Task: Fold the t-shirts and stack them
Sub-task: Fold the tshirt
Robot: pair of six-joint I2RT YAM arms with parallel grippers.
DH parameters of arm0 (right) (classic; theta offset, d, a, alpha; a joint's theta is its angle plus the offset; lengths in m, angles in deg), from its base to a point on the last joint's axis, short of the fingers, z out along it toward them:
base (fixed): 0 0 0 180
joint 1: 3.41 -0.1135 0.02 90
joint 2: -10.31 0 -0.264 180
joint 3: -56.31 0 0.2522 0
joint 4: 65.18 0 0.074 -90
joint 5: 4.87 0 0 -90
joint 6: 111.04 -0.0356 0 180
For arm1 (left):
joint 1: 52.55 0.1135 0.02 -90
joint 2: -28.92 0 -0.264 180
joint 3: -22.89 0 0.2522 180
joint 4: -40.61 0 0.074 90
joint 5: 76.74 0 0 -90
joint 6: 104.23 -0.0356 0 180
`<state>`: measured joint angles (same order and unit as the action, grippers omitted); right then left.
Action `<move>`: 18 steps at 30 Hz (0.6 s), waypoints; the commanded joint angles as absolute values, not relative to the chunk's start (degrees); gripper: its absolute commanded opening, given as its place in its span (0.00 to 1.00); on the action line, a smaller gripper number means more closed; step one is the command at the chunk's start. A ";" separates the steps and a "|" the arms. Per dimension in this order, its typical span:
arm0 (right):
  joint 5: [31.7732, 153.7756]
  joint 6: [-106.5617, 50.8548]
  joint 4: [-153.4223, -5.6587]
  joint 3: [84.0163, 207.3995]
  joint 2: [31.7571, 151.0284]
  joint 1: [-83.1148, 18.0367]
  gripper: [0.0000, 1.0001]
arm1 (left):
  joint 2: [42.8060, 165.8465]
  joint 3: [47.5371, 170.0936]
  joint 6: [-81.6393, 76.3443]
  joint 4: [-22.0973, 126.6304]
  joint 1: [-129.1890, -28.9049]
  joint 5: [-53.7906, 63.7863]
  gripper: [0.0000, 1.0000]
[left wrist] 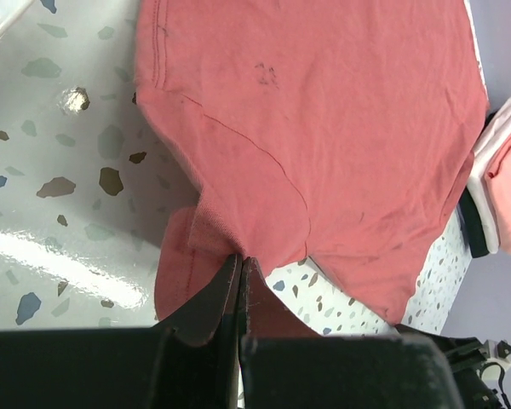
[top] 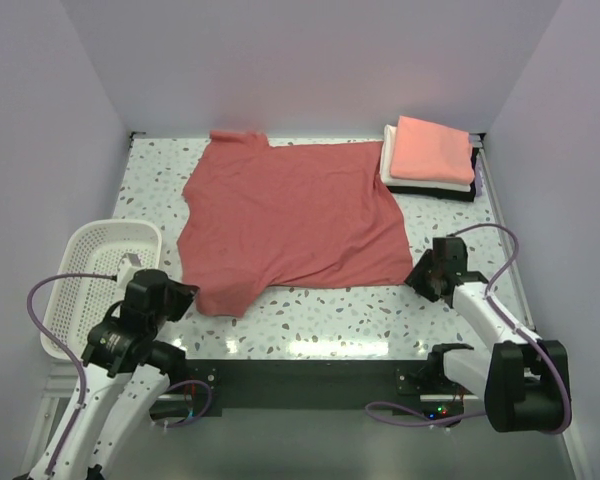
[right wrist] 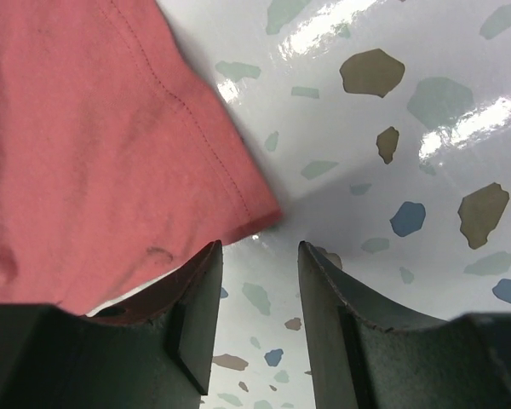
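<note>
Near left, the left gripper is pressed together at a sleeve of the red shirt. Near right, the right gripper stands spread, with the hem corner just beyond its gap. Except for the lifted sleeve, the shirt lies flat, lengthwise left to right. The folded stack sits far right.

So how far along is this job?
Done: folded salmon-pink, white and black cloth t-shirts stacked at the far right corner. In hand: left gripper pinches the unfolded brick-red cloth t-shirt by a sleeve; right gripper open at its hem corner. Left: fold and stack it.
</note>
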<state>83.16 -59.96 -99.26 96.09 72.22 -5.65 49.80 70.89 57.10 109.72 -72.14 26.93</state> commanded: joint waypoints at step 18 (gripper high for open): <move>84.25 -61.38 -105.82 98.46 62.79 -5.70 0.00 | 45.97 75.76 56.09 116.33 -72.32 28.81 0.00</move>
